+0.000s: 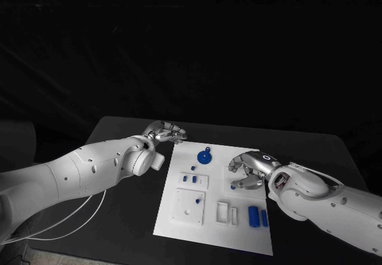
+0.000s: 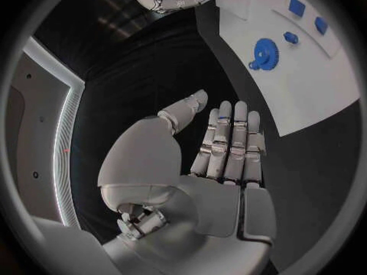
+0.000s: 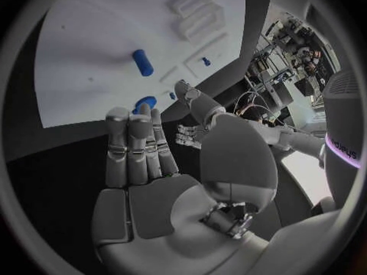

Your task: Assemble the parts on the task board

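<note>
White board (image 1: 179,223) carries a blue gear (image 1: 205,157) and small blue pegs; left hand (image 1: 165,133) and right hand (image 1: 248,168) both empty, fingers apart.

One white task board (image 1: 181,223) lies at the centre of the frame. On it are eight blue parts: one round gear-like piece (image 1: 205,158) near the top, five small pegs, among them one (image 1: 194,167) just below the gear and two side by side (image 1: 185,178) (image 1: 194,179) lower down, and one pair of upright cylinders (image 1: 254,216) (image 1: 264,217) at the lower right, so eight blue pieces in all. Two silver hands appear, the left hand (image 1: 165,133) at the upper left and the right hand (image 1: 248,169) right of centre.
</note>
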You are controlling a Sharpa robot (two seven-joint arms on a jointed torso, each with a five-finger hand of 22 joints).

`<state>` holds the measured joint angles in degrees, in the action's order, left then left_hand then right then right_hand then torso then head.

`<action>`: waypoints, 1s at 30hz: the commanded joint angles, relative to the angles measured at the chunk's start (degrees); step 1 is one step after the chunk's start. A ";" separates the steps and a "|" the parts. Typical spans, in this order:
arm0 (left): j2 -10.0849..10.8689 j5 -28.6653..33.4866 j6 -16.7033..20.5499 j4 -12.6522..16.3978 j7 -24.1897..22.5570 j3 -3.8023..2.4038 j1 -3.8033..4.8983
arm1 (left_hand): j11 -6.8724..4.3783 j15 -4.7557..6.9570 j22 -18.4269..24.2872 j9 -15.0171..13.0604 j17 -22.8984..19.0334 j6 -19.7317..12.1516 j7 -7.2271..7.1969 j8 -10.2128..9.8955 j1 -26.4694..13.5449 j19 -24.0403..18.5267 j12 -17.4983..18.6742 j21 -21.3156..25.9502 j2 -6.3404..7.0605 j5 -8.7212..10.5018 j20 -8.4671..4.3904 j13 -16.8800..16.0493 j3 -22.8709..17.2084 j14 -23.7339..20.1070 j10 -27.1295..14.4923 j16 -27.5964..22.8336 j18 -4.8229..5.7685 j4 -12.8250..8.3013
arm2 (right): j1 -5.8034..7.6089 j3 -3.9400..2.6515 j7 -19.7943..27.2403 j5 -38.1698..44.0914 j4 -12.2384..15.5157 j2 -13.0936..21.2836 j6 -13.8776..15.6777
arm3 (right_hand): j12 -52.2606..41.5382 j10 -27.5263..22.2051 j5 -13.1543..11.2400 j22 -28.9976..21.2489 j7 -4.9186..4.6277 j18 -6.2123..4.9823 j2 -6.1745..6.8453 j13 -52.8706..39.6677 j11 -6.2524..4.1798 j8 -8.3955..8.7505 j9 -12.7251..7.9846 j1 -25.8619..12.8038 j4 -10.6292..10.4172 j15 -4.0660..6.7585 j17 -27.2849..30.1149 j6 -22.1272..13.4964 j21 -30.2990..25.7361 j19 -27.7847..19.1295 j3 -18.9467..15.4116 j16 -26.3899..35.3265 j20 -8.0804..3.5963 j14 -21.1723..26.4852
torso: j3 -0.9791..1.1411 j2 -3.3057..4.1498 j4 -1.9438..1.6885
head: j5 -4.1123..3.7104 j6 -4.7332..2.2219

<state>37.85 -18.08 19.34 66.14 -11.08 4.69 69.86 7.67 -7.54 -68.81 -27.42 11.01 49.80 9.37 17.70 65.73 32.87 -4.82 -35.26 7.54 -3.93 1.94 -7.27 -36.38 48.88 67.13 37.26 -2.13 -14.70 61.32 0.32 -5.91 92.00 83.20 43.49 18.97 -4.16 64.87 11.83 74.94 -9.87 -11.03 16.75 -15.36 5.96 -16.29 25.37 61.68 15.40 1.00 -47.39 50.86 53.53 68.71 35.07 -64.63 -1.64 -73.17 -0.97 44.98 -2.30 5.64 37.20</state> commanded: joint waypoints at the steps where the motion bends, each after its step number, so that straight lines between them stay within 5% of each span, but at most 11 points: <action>1: -0.02 0.58 -0.74 0.11 -1.24 -0.04 0.06 | 0.09 -0.14 -0.07 -0.07 0.08 -0.24 -0.05 0.20 0.11 -0.01 0.35 0.27 -0.34 0.17 0.01 0.08 0.21 0.41 -0.39 -0.39 0.08 0.05 | 0.01 -0.02 0.58 1.96 -0.73 0.00 -6.12 | 0.31 -0.80 0.21 1.13 0.10 -3.97 0.02 0.32 0.17 0.00 -0.16 -0.60 0.27 -0.58 -0.02 -0.67 0.15 -0.44 -1.14 -0.30 -0.30 0.21 | 0.10 -0.01 0.04 | 0.05 -0.19; 7: 0.11 0.61 -0.48 0.15 -1.13 -0.04 0.06 | 0.12 -0.14 -0.10 -0.05 0.14 -0.28 -0.03 0.19 0.03 0.03 0.38 0.29 -0.33 0.19 0.01 0.11 0.27 0.44 -0.43 -0.47 0.08 0.09 | 0.01 0.04 -0.96 5.21 -2.37 -0.99 -8.77 | 0.56 -2.82 0.32 1.04 -0.86 -3.97 0.03 1.29 0.89 0.39 -0.42 -2.04 0.29 -1.29 0.10 -1.78 -0.19 -1.14 -3.55 -0.25 -0.13 0.92 | 0.06 0.04 -0.07 | -0.09 -0.58; 18: 0.15 0.62 -0.61 0.15 -1.12 -0.03 0.06 | 0.21 -0.11 -0.14 0.00 0.33 -0.50 0.07 0.09 -0.06 0.12 0.49 0.35 -0.29 0.20 -0.02 0.22 0.35 0.58 -0.62 -0.62 0.07 0.14 | -0.04 0.46 -0.85 6.65 -2.32 -1.68 -8.94 | -0.86 -1.03 -2.23 0.84 0.29 -3.97 -0.78 2.05 0.29 -0.34 -0.28 -0.15 -0.31 -0.73 0.49 -1.43 -0.92 -1.66 -3.51 -0.28 -0.15 1.58 | -0.09 -0.01 -0.06 | -0.12 -0.36; 22: 0.12 0.62 -0.66 0.11 -1.08 -0.03 0.06 | 0.21 -0.10 -0.15 0.00 0.36 -0.51 0.07 0.09 -0.06 0.13 0.49 0.36 -0.33 0.19 -0.03 0.23 0.35 0.59 -0.61 -0.64 0.07 0.15 | -0.09 0.63 -1.36 8.46 -2.35 -1.91 -8.88 | -2.13 1.76 -8.22 0.83 0.42 -3.97 -1.47 1.79 -0.68 -1.51 -0.01 3.44 -1.61 0.21 0.75 0.63 -0.87 -0.94 0.98 -0.45 -0.16 1.03 | -0.06 0.01 -0.03 | -0.10 -0.31; 30: 0.17 0.62 -0.69 0.15 -0.98 -0.03 0.06 | 0.21 -0.09 -0.16 0.01 0.41 -0.51 0.06 0.10 -0.05 0.16 0.49 0.38 -0.42 0.19 -0.04 0.24 0.34 0.62 -0.61 -0.69 0.06 0.18 | -0.57 1.35 -2.37 11.08 -3.04 -2.99 -7.75 | -3.71 5.47 -9.01 1.13 1.69 -3.97 -1.71 1.11 -1.95 -3.19 0.48 5.75 -4.15 1.45 0.92 3.86 -0.29 -0.18 8.10 -0.76 -0.02 0.41 | -0.09 0.01 -0.10 | -0.24 -0.06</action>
<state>38.04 -17.78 19.28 66.14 -11.36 4.70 69.85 7.98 -7.74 -68.91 -27.42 11.37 49.81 9.38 17.69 65.73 32.87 -4.59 -35.26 7.54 -3.93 1.94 -7.08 -36.26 49.09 66.83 36.78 -2.13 -14.57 60.98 1.58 -7.48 100.20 80.28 40.74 11.31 -7.68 69.63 3.11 74.92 -8.13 -10.99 15.15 -14.24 3.55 -19.27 25.81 67.21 11.33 2.10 -46.49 54.45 52.96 68.08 42.91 -65.19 -1.61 -72.78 -1.05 44.97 -2.37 5.42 37.07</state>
